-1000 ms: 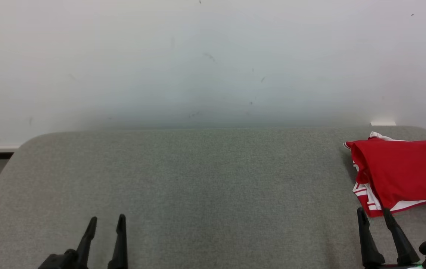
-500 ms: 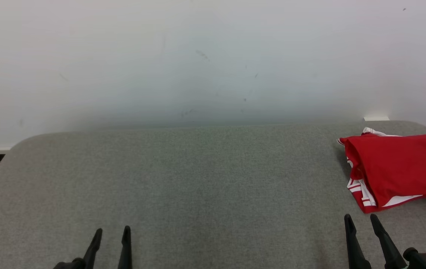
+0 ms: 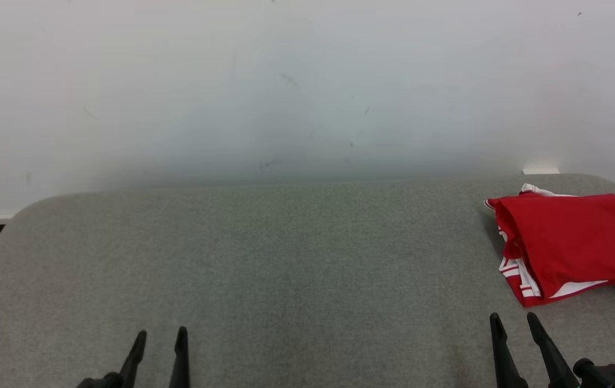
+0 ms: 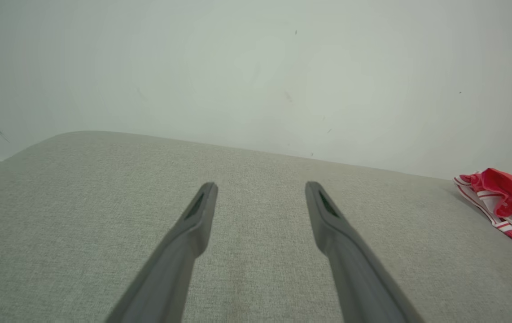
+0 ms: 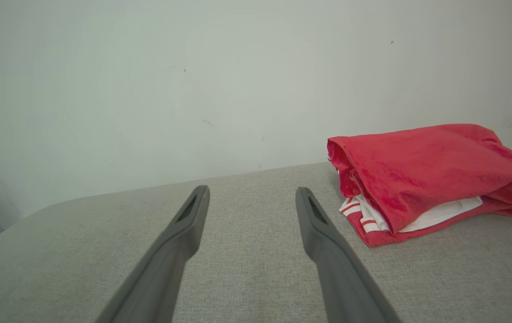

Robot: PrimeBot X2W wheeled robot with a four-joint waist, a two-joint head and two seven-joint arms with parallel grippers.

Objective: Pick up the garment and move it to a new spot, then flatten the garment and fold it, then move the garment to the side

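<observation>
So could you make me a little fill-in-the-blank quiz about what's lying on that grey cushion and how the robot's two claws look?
The garment is mostly ____, with white stripes.
It lies on the grey cushion, toward the robot's ____ side.
The left gripper and the right gripper both stand ____, holding nothing.
Missing words: red; right; open.

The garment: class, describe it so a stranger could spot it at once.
A grey fabric-covered surface stands against a pale wall. At its far right corner lies the garment, loosely folded. Its bright red cloth and white striped trim stand out against the grey.
</observation>
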